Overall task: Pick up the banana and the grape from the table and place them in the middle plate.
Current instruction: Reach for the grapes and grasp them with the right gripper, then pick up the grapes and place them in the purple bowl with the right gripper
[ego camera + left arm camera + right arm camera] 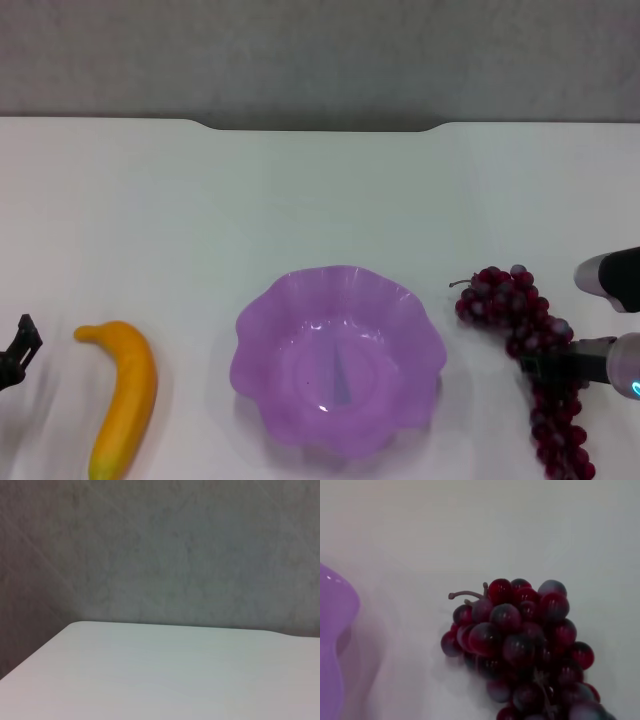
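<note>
The left end effector (pixel 18 352) sat at the tabletop's (pixel 320 190) left edge, its state impossible to tell. Just beside it lay the banana (pixel 123 395), then the empty middle plate (pixel 338 360), then the grape (pixel 530 370). The right end effector (pixel 560 365) reached onto the bunch; grip unclear.

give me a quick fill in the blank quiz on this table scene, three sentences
1. The middle plate holds ____ fruit so far.
2. The banana lies on the robot's ____ side of the plate.
3. The right gripper is at the ____, while the left gripper sits at the table edge.

Missing words: no; left; grape
</note>
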Robot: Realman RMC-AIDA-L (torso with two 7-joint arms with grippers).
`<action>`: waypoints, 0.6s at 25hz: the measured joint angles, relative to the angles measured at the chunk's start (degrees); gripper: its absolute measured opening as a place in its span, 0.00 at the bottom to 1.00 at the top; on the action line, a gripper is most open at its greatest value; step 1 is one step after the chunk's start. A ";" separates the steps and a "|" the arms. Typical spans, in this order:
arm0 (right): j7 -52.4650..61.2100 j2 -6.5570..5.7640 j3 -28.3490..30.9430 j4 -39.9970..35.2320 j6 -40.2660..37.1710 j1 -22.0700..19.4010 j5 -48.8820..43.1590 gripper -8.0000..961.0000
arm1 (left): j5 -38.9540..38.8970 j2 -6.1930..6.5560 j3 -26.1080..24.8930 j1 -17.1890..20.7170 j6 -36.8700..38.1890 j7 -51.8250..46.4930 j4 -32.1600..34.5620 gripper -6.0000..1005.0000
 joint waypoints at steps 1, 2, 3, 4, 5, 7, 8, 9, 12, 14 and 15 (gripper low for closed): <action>-0.08 0.01 -0.09 -0.10 -0.37 -0.11 -0.02 0.62 | 0.00 0.00 0.01 -0.01 0.00 0.00 0.01 0.89; -0.17 0.01 -0.21 -0.21 -0.90 -0.25 -0.06 0.59 | 0.00 0.00 0.02 -0.01 0.00 0.00 0.01 0.89; -0.26 0.01 -0.36 -0.29 -1.48 -0.39 -0.07 0.56 | 0.00 0.00 0.03 -0.01 0.00 -0.01 0.02 0.89; -0.30 0.01 -0.48 -0.34 -2.06 -0.62 -0.08 0.54 | 0.00 0.00 0.02 0.01 0.00 -0.02 0.02 0.89; -0.33 0.01 -0.61 -0.38 -2.65 -0.83 -0.08 0.53 | 0.00 0.00 0.00 0.05 0.00 -0.02 0.02 0.89; -0.33 0.01 -0.76 -0.39 -3.47 -1.16 -0.08 0.52 | 0.00 0.00 -0.01 0.10 0.00 -0.02 0.01 0.89; -0.33 0.01 -0.81 -0.39 -3.70 -1.21 -0.04 0.51 | 0.00 0.00 -0.01 0.13 0.00 -0.02 0.00 0.89; -0.33 0.01 -0.83 -0.39 -3.85 -1.22 0.00 0.50 | 0.00 0.00 -0.01 0.17 0.00 -0.03 0.00 0.89; -0.33 0.01 -0.90 -0.39 -4.62 -1.32 -0.06 0.49 | 0.00 0.00 -0.01 0.18 -0.01 -0.03 0.00 0.89; -0.33 0.01 -0.98 -0.43 -5.46 -1.52 -0.10 0.48 | 0.00 0.00 -0.01 0.15 -0.02 -0.03 0.00 0.89; -0.33 0.01 -1.03 -0.45 -5.92 -1.64 -0.10 0.48 | 0.00 0.00 -0.01 0.14 -0.02 -0.03 0.00 0.89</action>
